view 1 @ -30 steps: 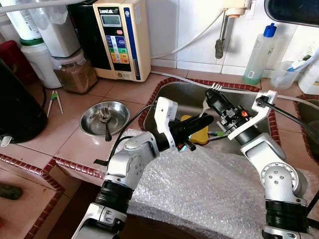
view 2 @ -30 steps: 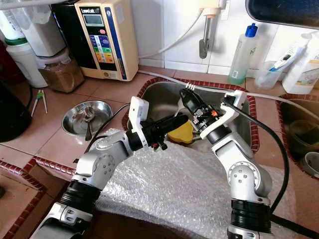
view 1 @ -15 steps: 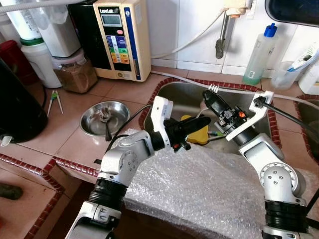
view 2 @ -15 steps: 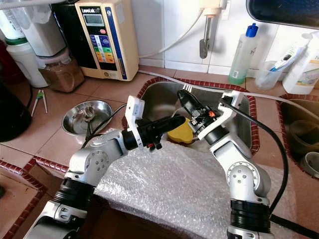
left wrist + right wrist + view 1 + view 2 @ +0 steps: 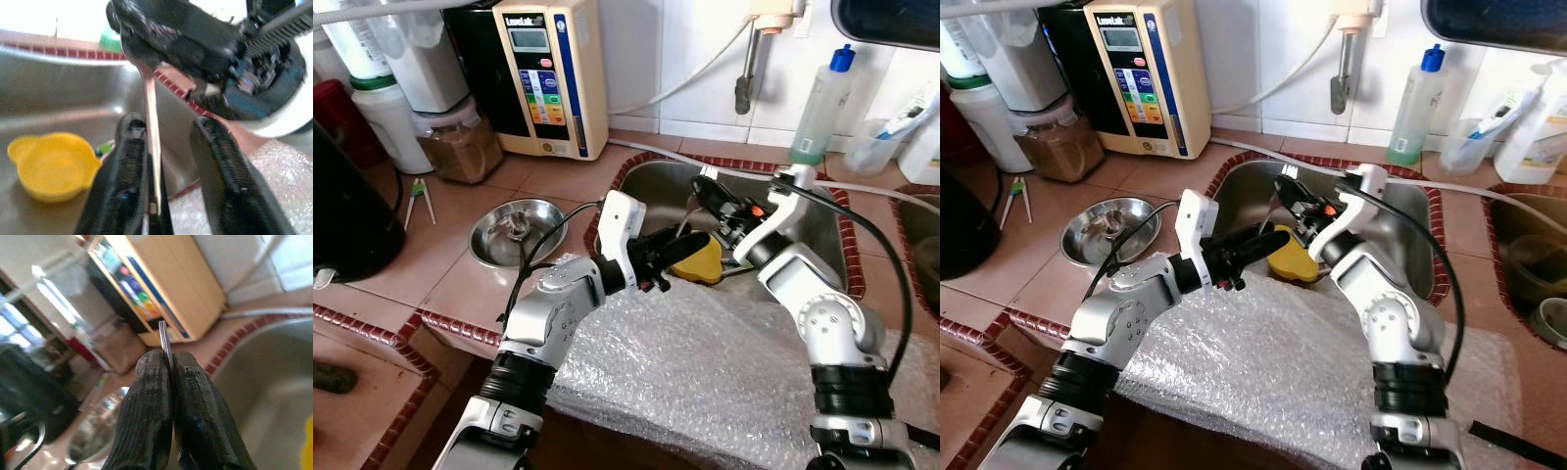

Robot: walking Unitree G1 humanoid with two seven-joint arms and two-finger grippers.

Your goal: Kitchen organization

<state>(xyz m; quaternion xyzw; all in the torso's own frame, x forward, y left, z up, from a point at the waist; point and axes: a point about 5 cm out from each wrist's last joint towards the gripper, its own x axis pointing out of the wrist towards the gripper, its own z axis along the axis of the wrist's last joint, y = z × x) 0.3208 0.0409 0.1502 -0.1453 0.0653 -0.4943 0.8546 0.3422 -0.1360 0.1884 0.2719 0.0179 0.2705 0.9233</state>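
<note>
Over the sink (image 5: 822, 211), right gripper (image 5: 166, 363) is clamped tight on a metal utensil (image 5: 150, 132), fingers pressed together around it. Utensil handle hangs down between the spread fingers (image 5: 222, 181) of the left gripper (image 5: 166, 171), not pinched yet. Yellow cup (image 5: 51, 164) sits in the basin just beyond the left gripper.

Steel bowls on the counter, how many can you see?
1. A steel bowl sits on the tiled counter to the left of the sink, with a spoon in it. Others may be hidden behind the arms.
</note>
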